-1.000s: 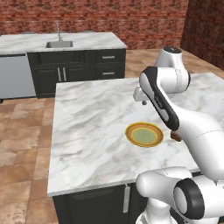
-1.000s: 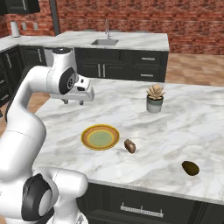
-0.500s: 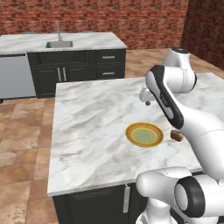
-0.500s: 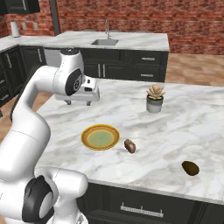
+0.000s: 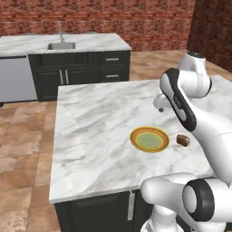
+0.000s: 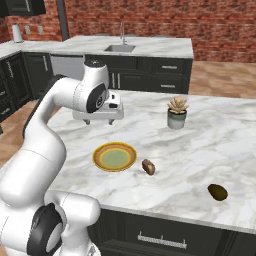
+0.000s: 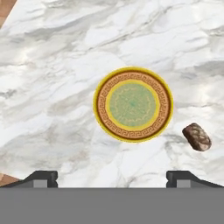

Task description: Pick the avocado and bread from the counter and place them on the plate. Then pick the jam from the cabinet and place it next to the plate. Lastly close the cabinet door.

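The plate [image 6: 114,157] [image 5: 149,139] [image 7: 133,103], yellow-rimmed with a pale green centre, lies bare on the marble counter [image 6: 210,140] [image 5: 90,122]. Just to its right sits the tan-brown bread [image 6: 148,167] [image 5: 183,140] [image 7: 196,136]. The dark avocado [image 6: 217,191] lies further right, near the counter's front edge. My gripper [image 6: 99,120] [image 5: 160,108] [image 7: 111,177] hovers above the counter beyond the plate. It points down, open, with nothing between its fingers. The jam, the cabinet and its door are out of view.
A grey pot with a spiky plant [image 6: 176,112] stands on the counter behind the bread. A second counter with a sink [image 6: 120,48] [image 5: 61,45] runs along the brick wall at the back. Tiled floor lies left of the island.
The hand has swung right and lower, towards the plate. Its fingers now stand wider apart than a second ago. Plate, bread and avocado have not moved.
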